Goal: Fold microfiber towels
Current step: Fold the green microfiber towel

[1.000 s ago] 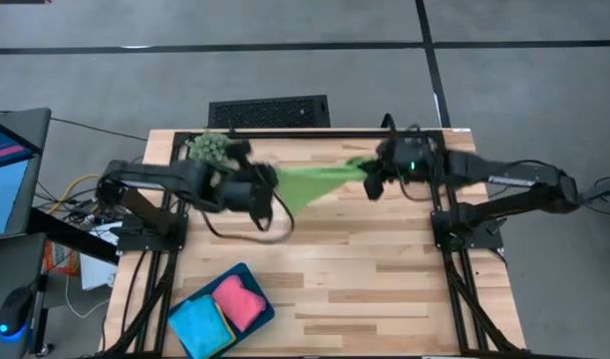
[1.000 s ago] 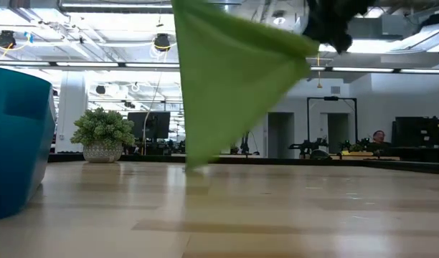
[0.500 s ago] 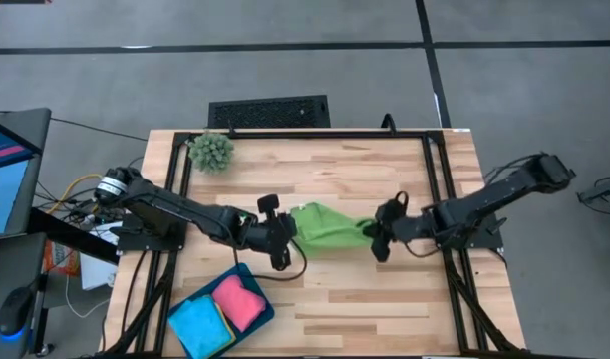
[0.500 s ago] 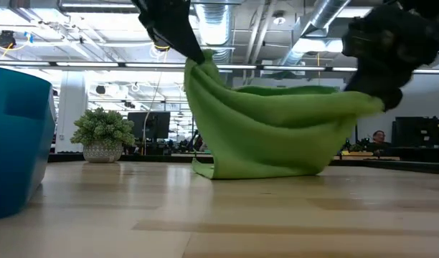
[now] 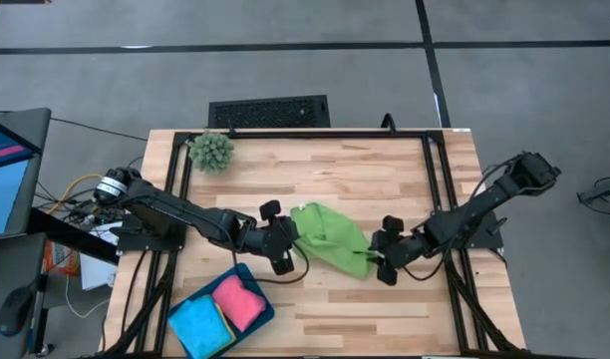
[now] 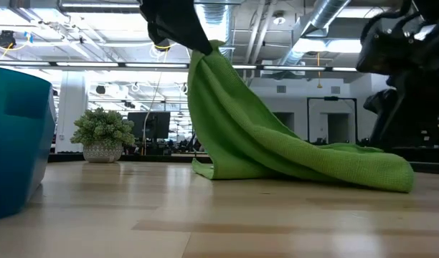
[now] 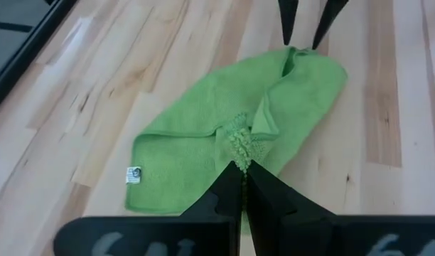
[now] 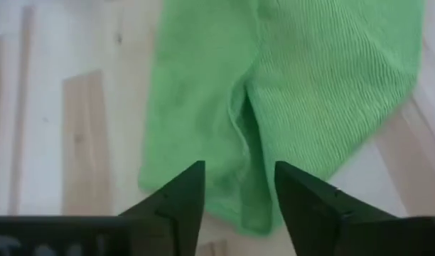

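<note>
The green microfiber towel (image 5: 330,237) lies mid-table between my two grippers. My left gripper (image 5: 288,242) is shut on its left end and holds that end up. From there the cloth slopes down to its right end (image 6: 392,172), which rests on the wood. My right gripper (image 5: 385,261) stands open at that right end. In its wrist view the towel's edge (image 8: 239,178) lies just ahead of the spread fingers, and nothing is pinched. A pink towel (image 5: 237,302) and a blue towel (image 5: 198,324) lie folded in the teal tray (image 5: 253,277). My left gripper pinches a bunched fold of the towel's left end (image 7: 239,151) between its two fingers. The fingers come from the table's left, slanting down. That end (image 6: 205,57) is lifted, and the rest drapes slack onto the table.
The spiky plant (image 5: 212,150) stands at the far left corner. The teal tray (image 6: 15,136) sits near the front left. Bare wood lies along the near right (image 5: 385,319) and the far middle of the table.
Both grippers have come from the far side toward the middle of the table and gone down. The towel, hung stretched between them in the air, now has its lower part on the wood. My right gripper has opened and let its end drop flat, while the left end stays raised.
</note>
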